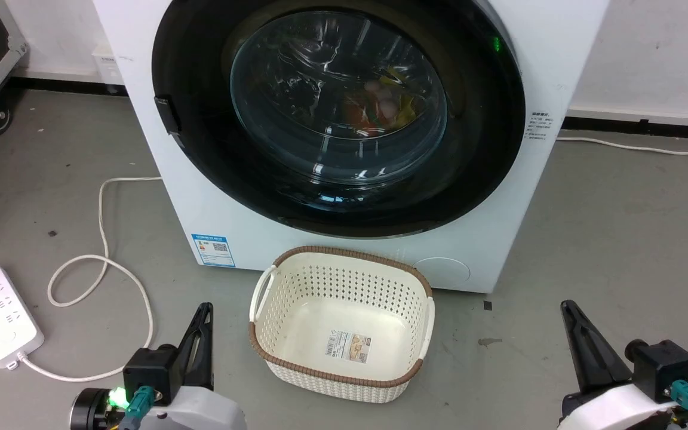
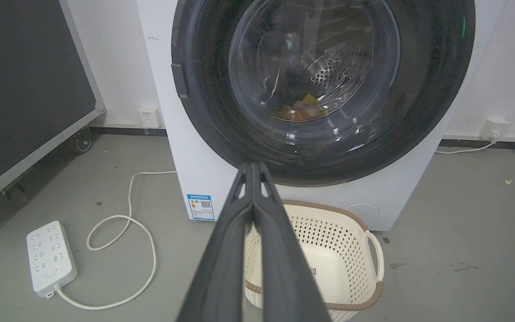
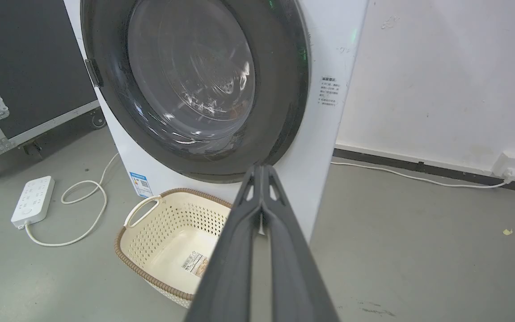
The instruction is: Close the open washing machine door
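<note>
well beyond left fingers (image 1: 198, 340), right fingers (image 1: 586, 346): washing machine door (image 1: 338, 113), shut.

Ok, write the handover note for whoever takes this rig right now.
Left gripper: shut, holding nothing, low at the left above the floor.
Right gripper: shut, holding nothing, low at the right.
Washing machine door: lies flush against the front of the washing machine, with coloured laundry behind its glass.
Cream basket: on the floor before the machine, no laundry in it.
Done: the door looks closed.
Left: the pictures cannot show whether it latched, so check that.
</note>
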